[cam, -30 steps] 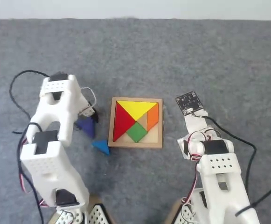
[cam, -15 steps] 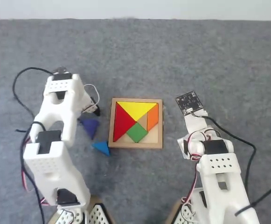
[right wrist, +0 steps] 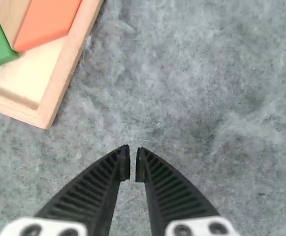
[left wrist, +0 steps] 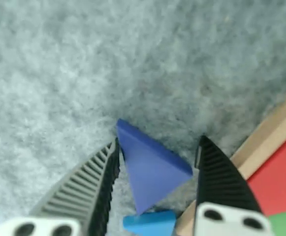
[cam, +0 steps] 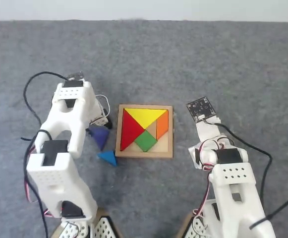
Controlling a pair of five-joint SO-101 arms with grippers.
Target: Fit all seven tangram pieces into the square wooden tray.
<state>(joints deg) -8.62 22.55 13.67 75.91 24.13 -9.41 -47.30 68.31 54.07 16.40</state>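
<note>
Up close, left jaws spread astride dark-blue triangle (left wrist: pixel 150 169), right jaws pressed together.

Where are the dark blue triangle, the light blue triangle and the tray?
dark blue triangle (left wrist: pixel 150 169), left wrist view, top face.
light blue triangle (cam: pixel 107 157), high view, middle.
tray (cam: pixel 144 154), high view, near rim.

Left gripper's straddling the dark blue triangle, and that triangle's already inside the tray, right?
No. The left gripper does straddle the dark blue triangle, but it lies on the carpet beside the tray, not inside it; the left wrist view shows this.
</note>
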